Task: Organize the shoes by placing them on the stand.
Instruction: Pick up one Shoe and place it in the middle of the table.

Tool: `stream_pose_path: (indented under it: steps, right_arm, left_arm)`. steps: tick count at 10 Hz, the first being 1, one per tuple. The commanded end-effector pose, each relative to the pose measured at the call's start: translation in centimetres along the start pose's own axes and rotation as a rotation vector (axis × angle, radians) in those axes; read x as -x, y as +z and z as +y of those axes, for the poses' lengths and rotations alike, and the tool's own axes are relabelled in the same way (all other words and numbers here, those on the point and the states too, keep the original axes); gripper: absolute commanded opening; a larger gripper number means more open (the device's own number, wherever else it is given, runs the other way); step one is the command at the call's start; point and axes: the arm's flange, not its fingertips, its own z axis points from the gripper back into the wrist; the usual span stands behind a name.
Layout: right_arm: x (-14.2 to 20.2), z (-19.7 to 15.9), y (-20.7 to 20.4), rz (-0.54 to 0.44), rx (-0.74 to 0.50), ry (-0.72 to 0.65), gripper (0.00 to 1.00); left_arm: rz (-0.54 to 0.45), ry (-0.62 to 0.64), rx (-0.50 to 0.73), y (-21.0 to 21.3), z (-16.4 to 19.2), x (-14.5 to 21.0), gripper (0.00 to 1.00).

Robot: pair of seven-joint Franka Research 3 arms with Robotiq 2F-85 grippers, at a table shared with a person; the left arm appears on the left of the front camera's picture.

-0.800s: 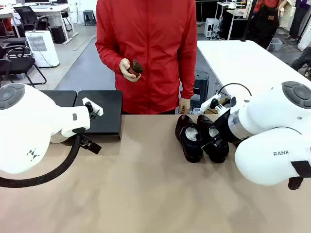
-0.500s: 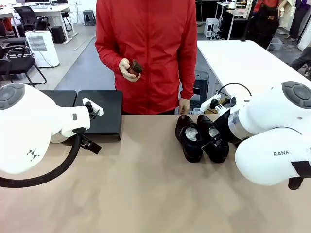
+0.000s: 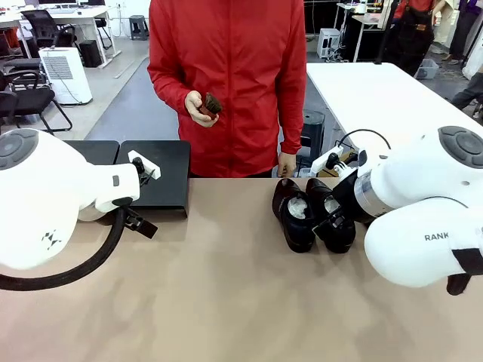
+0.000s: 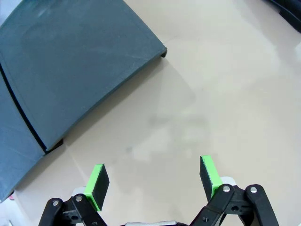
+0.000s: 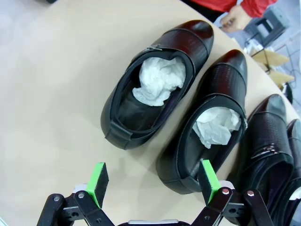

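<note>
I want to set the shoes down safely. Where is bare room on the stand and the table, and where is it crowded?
The stand is bare on its visible right platform. The table is free between the stand and the shoes. It is crowded at the right, where the shoes lie side by side near the right arm.

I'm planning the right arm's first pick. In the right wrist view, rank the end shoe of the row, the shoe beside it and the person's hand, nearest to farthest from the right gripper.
1. Second shoe, its heel just ahead of the open right gripper.
2. End shoe, alongside, heel farther up the table.
3. Person's hand, at the table's far edge.
</note>
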Motion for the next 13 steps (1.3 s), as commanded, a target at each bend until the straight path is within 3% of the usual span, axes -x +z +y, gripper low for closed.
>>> stream_pose_path:
  steps: [1,4,5,9,11,13]
  right_arm:
    - [1.0,-2.0,3.1,-0.037,-0.141,-0.012,1.00]
    - [3.6,-7.1,9.1,-0.088,-0.178,-0.092,1.00]
    - [5.2,-9.5,10.8,-0.091,-0.200,-0.150,1.00]
    - [11.6,-16.4,13.9,-0.188,-0.483,-0.228,1.00]
    - [13.8,-18.1,14.5,-0.269,-0.533,-0.274,1.00]
    - [13.5,-17.8,14.4,-0.261,-0.550,-0.269,1.00]
  left_arm:
    - [-0.072,-0.018,-0.007,3.5,0.6,0.9,1.00]
    - [-0.162,0.048,0.194,9.5,3.8,1.8,1.00]
    - [-0.094,0.075,0.304,11.4,5.3,2.8,1.00]
    - [-0.194,0.207,0.408,16.3,10.6,8.2,1.00]
    - [-0.245,0.274,0.407,17.3,11.9,10.3,1.00]
    - [-0.248,0.260,0.438,17.2,11.7,10.4,1.00]
